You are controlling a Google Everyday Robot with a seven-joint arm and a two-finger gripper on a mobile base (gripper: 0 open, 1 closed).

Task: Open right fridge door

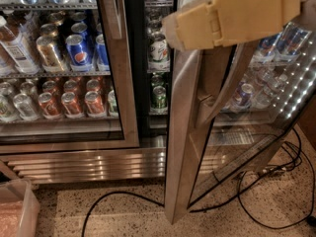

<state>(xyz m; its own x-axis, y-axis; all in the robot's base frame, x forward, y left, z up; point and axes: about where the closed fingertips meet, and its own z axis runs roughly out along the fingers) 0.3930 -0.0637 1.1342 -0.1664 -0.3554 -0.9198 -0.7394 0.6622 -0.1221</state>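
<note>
Speckled floor below the steel kick grille; black cables loop across it, a clear plastic bin left of the grille, the tan gripper high above it

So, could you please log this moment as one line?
right fridge door: open | gripper: at its upper frame | left door: shut

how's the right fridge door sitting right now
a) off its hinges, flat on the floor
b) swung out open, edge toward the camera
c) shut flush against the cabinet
b: the right fridge door stands swung out from the cabinet with its steel edge facing the camera, leaving shelved cans exposed in the gap; the tan end effector is at the top, in front of the door's upper part.
</note>
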